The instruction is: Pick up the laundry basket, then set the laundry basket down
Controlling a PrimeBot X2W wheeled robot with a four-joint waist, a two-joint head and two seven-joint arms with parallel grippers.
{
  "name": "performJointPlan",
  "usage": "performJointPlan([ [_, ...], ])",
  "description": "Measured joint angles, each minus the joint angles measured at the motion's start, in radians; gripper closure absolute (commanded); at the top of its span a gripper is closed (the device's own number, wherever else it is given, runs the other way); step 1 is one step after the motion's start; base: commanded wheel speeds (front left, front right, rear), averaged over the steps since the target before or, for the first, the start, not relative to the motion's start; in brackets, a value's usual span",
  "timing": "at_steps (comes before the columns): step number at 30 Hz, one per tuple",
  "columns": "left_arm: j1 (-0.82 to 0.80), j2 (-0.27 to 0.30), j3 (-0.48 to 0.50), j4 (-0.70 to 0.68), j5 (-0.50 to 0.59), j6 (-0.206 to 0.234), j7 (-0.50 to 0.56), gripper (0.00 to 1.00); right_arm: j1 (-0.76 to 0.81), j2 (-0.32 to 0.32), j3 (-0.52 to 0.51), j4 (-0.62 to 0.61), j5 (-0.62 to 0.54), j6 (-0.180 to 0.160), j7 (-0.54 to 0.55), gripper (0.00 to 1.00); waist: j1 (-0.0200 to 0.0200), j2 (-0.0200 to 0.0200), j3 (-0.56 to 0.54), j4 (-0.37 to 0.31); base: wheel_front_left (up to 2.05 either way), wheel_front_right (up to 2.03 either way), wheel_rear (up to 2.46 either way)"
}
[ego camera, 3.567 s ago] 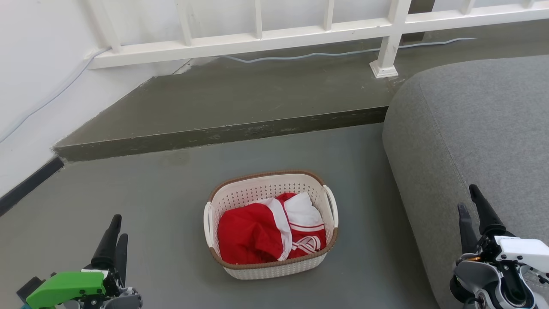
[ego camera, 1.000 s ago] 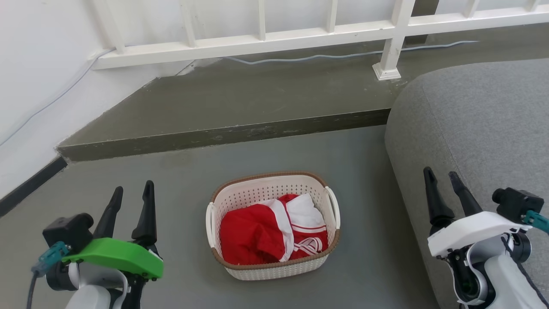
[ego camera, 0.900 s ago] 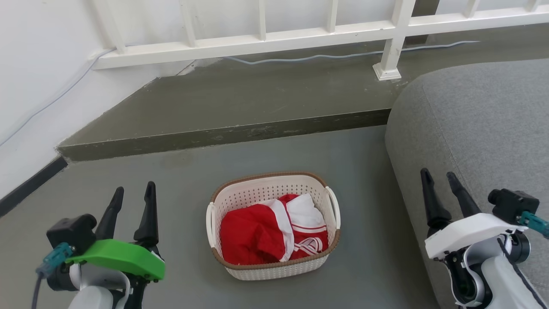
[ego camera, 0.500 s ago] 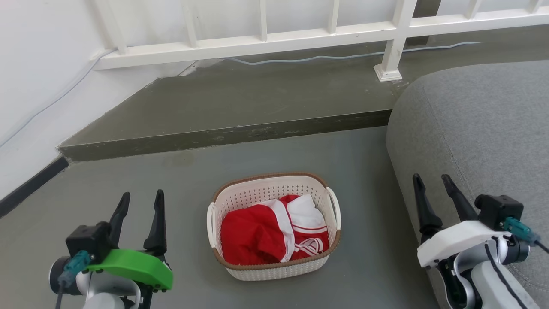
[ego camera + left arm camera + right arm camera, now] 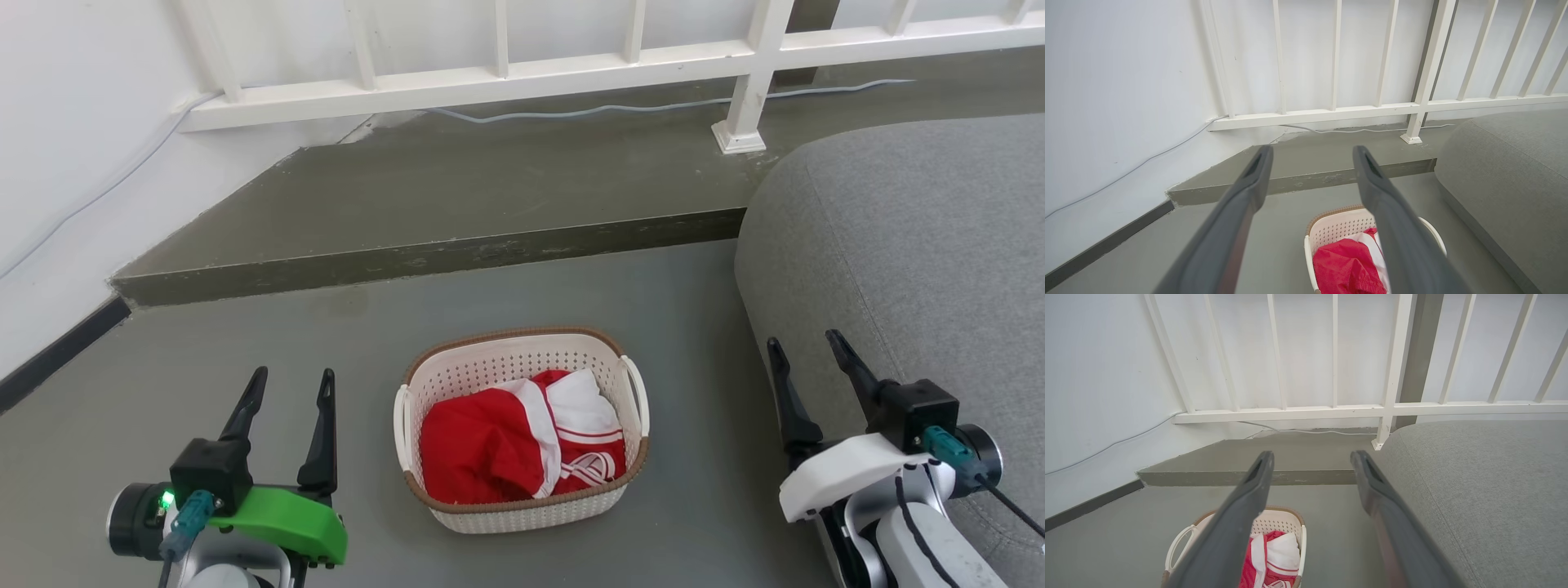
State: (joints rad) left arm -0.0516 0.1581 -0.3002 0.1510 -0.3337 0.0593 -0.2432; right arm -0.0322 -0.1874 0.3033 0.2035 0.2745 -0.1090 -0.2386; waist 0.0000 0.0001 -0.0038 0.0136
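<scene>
Pick-up appears not yet begun: left tool (image 5: pixel 294 373) and right tool (image 5: pixel 802 339) are hanging open and empty, flanking the basket (image 5: pixel 490 369), probably needing its handles (image 5: pixel 399 418) next.

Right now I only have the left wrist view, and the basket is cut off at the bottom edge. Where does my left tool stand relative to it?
Observer: In the head view the whole basket sits on the floor. The left tool is open, off the basket's left side and clear of the left handle.
Operator: And the right tool?
Observer: The right tool is open too. It is off the basket's right side, apart from it, in front of the sofa.
Operator: Anything draped over the handles?
Observer: No. The clothes lie inside, below the rim. The right handle is bare, like the left one.
</scene>
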Motion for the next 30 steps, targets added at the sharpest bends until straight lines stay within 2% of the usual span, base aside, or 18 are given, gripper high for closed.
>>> performJointPlan([
  [3, 0.000, -0.001, -0.002, 0.006, 0.016, 0.004, -0.008, 0.00, 0.000, -0.001, 0.005, 0.000, -0.034, -0.007, -0.009, 0.00, 0.0000, 0.0000, 0.000, 0.000, 0.00, 0.00, 0.00],
  [30, 0.001, -0.019, 0.003, 0.049, 0.022, 0.002, -0.009, 0.00, 0.000, 0.006, -0.007, 0.012, -0.034, -0.007, -0.009, 0.00, 0.0000, 0.0000, 0.009, 0.000, 0.00, 0.00, 0.00],
])
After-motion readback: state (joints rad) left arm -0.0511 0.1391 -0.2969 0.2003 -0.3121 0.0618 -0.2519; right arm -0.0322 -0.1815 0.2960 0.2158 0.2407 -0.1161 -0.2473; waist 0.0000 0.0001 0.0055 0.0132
